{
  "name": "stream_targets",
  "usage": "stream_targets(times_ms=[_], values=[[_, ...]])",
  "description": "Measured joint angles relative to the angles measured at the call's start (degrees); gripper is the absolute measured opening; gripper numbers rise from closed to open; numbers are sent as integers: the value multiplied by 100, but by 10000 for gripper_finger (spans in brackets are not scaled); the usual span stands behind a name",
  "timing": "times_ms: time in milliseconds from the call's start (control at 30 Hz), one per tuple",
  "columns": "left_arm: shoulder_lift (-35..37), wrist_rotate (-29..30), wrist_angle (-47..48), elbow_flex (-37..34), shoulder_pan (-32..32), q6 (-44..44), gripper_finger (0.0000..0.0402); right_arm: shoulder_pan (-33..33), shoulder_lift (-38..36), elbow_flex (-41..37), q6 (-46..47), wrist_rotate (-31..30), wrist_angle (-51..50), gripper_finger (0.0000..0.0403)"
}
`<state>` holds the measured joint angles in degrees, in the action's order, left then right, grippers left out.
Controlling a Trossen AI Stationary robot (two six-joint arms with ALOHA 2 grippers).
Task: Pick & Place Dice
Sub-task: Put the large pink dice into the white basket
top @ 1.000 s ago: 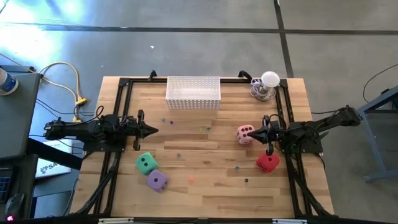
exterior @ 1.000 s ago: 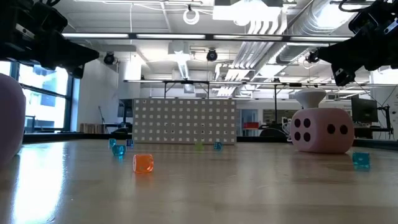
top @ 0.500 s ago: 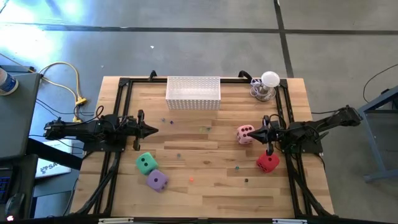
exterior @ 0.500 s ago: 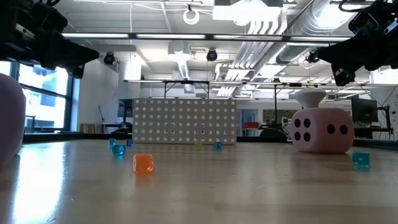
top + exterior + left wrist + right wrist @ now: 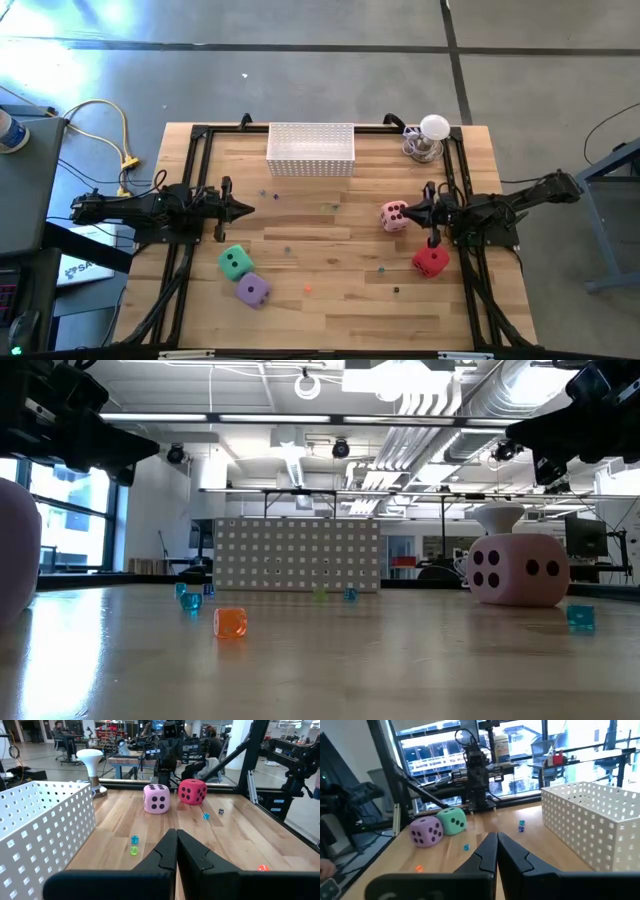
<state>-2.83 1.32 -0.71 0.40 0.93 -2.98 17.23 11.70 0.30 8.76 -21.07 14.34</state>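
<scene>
High view
Bench (image 5: 330,300): pale wood planks, black frame rails along its edges.
Basket (image 5: 311,149): white perforated box at the middle of the far edge; nothing seen in it.
Pink die (image 5: 394,216): soft-looking cube with dark pips, toward the right edge, just off the right gripper's tips.
Red die (image 5: 431,262): near the right edge, nearer the front than the pink one.
Green die (image 5: 235,263): left half, toward the front edge.
Purple die (image 5: 252,289): just beside the green one at one corner, nearer the front.
Left gripper (image 5: 246,209): over the left half, pointing inward, holding nothing.
Right gripper (image 5: 413,212): over the right half, holding nothing.
White knob (image 5: 432,130): rounded, on a small stand at the far right corner.

Low view
Small orange die (image 5: 230,622): tiny translucent cube on bare wood.
Basket: stands behind it; a regular grid of holes in its wall.

Left wrist view
Fingers (image 5: 165,855): dark, pressed together, nothing between them.
Pink and red dice: side by side across the bench.

Right wrist view
Fingers (image 5: 487,852): dark, pressed together, nothing between them.
Purple and green dice: touching, at the far side.
</scene>
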Motion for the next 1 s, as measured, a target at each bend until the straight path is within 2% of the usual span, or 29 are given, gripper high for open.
stream_targets(times_ms=[167, 267, 400, 633, 733, 867, 1000], values=[[-1, 2, 0, 0, 0, 1, 0, -2, 0, 1, -5, -382, 408, 6], [0, 2, 1, 0, 0, 0, 0, -2, -2, 33, -49, -422, 534, 30], [-2, 0, 0, 0, -1, 0, 0, 0, 63, 237, -151, -474, 560, 97], [-2, 2, 1, 0, 0, 0, 0, -2, 617, 844, -201, -1334, 425, 250], [0, 0, 0, 0, -2, 1, 0, 0, 989, 1276, -479, -1404, 268, 303], [0, 0, 0, 0, -2, 0, 0, 2, 1438, 1802, -551, -1393, -142, 350], [-2, 1, 0, 0, -2, 0, 0, 2, 1875, 2069, -586, -1316, -179, 371]])
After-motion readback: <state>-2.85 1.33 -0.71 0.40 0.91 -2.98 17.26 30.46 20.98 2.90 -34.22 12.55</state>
